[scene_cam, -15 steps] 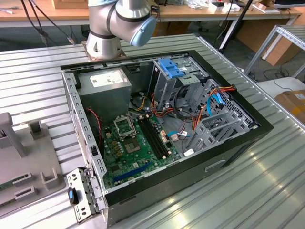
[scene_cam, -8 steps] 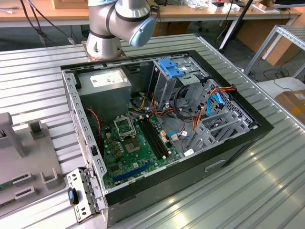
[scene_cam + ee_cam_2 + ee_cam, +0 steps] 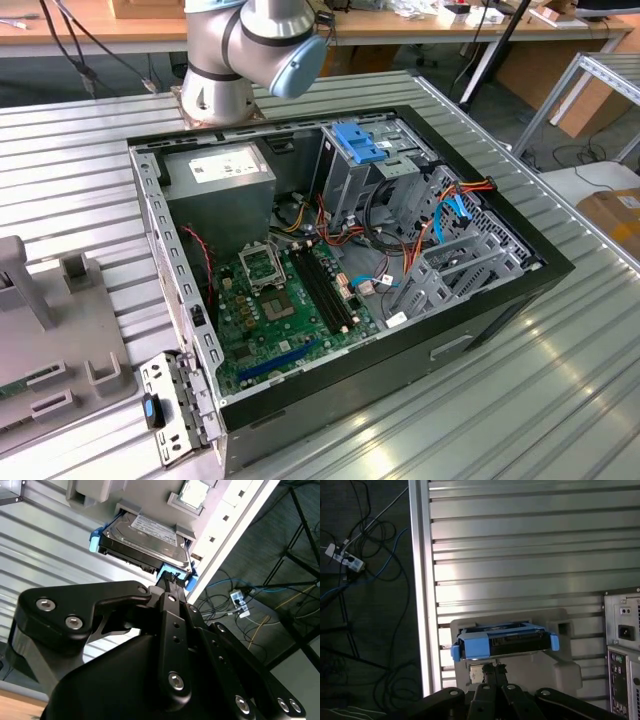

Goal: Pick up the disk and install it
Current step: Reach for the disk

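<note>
Blue-railed disk (image 3: 502, 642) sits in grey holder (image 3: 565, 667), gripper (image 3: 493, 668) just beside.

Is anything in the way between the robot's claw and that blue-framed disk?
Nothing visible. In the second wrist view the gripper is right at the blue end of the disk, which lies in a grey holder.

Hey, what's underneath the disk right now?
The disk rests in a grey holder on the ribbed metal table. The holder's floor beneath it is covered.
</note>
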Controlling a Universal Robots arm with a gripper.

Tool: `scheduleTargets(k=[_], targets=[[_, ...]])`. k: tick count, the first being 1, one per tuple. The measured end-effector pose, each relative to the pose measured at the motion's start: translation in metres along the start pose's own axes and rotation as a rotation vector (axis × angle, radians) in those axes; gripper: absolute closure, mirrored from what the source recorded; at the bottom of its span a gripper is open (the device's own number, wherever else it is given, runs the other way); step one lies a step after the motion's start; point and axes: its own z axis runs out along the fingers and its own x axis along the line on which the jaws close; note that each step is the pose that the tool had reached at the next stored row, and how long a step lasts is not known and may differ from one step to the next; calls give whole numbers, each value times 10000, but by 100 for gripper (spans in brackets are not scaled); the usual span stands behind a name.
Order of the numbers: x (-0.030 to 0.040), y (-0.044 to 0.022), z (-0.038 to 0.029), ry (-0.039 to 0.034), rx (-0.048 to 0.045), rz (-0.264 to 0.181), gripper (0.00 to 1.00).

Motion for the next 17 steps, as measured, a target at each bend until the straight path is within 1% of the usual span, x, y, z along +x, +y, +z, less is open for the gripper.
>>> scheduleTargets(k=[3,4,5,9,13,17], targets=[[17,45,5,0,2,1,89],[22,69,10,0,3,0,89],[23,76,13,-1,2,1,89],[30,77,19,0,19,0,89],[57,75,29,-3,47,-2,89],[60,75,29,-2,50,-1,89]])
